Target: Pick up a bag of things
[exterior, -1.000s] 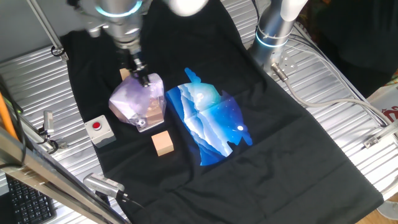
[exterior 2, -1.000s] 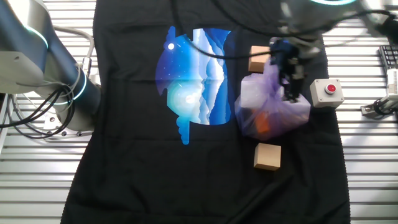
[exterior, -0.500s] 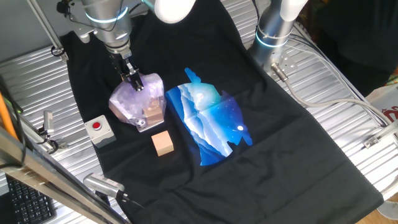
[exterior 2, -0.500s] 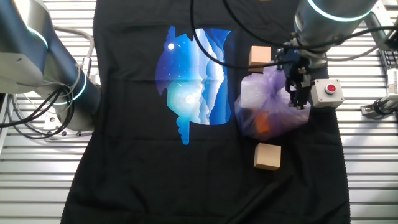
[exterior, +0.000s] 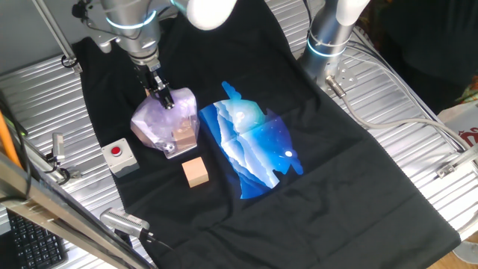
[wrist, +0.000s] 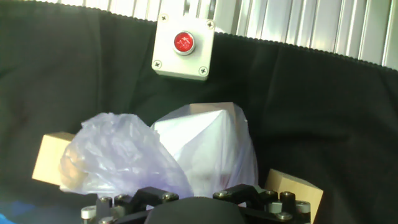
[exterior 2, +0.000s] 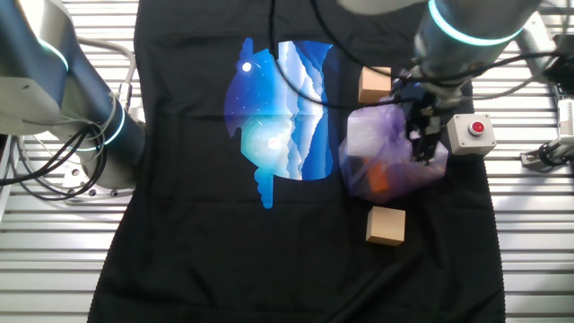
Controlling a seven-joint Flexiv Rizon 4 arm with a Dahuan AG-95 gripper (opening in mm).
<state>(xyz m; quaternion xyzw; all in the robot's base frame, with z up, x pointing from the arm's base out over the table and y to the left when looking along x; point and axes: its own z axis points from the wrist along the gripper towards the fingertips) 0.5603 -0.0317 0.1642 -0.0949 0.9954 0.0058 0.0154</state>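
My gripper (exterior: pixel 162 98) stands at the top of the translucent pale purple, wrinkled thin plastic bag (exterior: pixel 166 122), at the edge nearest the arm's own column; the bag lies directly beneath and ahead of my fingertips, on the black cloth (exterior: pixel 358 187) spread over the ribbed metal counter (exterior: pixel 418 112); in the other fixed view the gripper (exterior 2: pixel 421 144) sits over the bag's (exterior 2: pixel 390 154) side toward the red button, in contact with or just above the film; I cannot tell which. In the hand view the bag (wrist: pixel 168 152) fills the space just ahead of the fingers, whose tips are out of frame; the jaws are parted, not closed on plastic. The bag is lumpy with no clear long axis, so I judge the move turns on catching its gathered top film, not the blocks inside.

Count: one bag, with tan and white blocks visible through it, number not determinable; two bare tan wooden cubes, one (exterior 2: pixel 386 225) near the bag's one side, one (exterior 2: pixel 374 82) just beside the opposite side; one grey box with a red push-button (exterior 2: pixel 473 133), close beside the bag; one blue-and-white print (exterior 2: pixel 280 109) on the cloth; one working arm, with its own grey base (exterior: pixel 328 33) standing, well apart.
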